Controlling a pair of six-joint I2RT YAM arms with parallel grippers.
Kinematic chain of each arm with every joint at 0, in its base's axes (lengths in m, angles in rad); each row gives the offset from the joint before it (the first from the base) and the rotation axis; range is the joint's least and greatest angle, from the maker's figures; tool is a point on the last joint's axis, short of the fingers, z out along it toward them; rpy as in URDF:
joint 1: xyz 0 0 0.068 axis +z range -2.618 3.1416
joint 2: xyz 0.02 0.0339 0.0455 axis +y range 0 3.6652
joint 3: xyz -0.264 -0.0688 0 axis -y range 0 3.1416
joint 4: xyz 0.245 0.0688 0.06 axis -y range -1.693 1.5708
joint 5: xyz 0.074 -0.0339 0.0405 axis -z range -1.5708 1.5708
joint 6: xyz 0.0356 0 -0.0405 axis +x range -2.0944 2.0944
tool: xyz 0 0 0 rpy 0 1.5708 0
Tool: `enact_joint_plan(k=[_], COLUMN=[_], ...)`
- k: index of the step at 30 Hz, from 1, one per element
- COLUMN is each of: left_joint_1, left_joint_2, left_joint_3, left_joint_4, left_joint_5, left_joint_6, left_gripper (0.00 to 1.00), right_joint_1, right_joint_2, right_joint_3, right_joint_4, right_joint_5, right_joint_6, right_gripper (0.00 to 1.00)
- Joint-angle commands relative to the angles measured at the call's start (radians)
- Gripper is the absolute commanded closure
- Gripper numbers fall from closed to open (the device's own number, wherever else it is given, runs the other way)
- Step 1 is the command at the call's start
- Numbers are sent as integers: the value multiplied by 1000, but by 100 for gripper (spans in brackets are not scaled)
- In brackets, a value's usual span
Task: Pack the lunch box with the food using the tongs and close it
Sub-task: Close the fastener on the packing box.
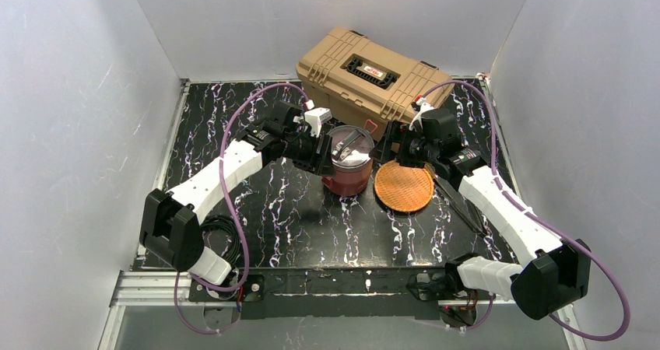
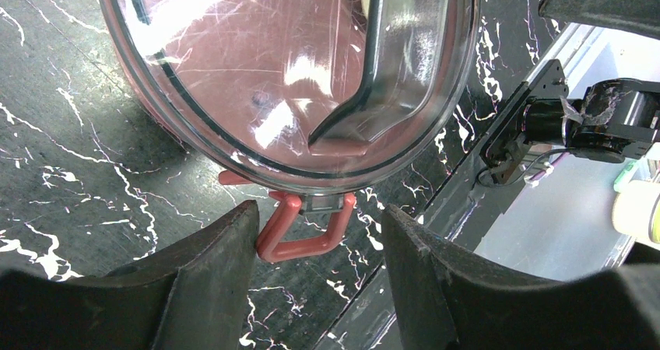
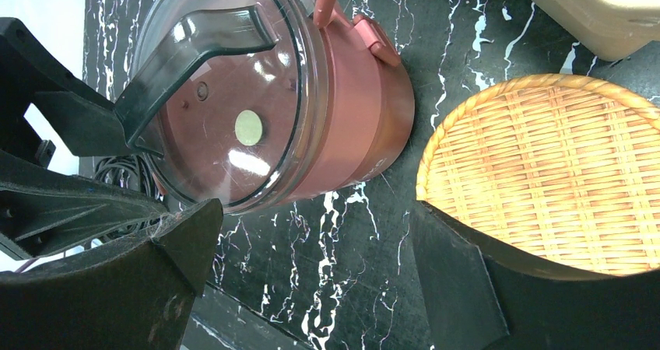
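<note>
The left gripper has its fingers apart, loose around the red loop clasp of the round maroon lunch box, while the right gripper, fingers spread wide, hangs between that box and a flat orange woven plate.

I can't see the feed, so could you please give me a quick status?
Left gripper open, red clasp between its fingers. Right gripper open, holding nothing. Lunch box lidded, upright. Woven plate close beside it.

The top view looks down over the whole desk; both wrist views sit close, sharing the lunch box.
</note>
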Motion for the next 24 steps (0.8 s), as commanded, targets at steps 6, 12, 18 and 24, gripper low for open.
enact_joint_plan(k=[6, 12, 18, 24], left_joint_1=[-12, -20, -21, -20], left_joint_2=[-30, -27, -23, -70], left_joint_3=[20, 26, 30, 21], left_joint_4=[-29, -43, -60, -61], left_joint_5=[39, 22, -1, -114], left_joint_6=[1, 9, 22, 18], left_gripper=[43, 43, 43, 37], right_joint_1=[5, 5, 5, 5], right_joint_2=[-5, 2, -2, -37], right_joint_3=[13, 12, 13, 41], right_joint_4=[9, 11, 13, 24], right_joint_5=[5, 3, 3, 30], right_joint_6=[-17, -17, -16, 30], right_gripper=[2, 2, 2, 2])
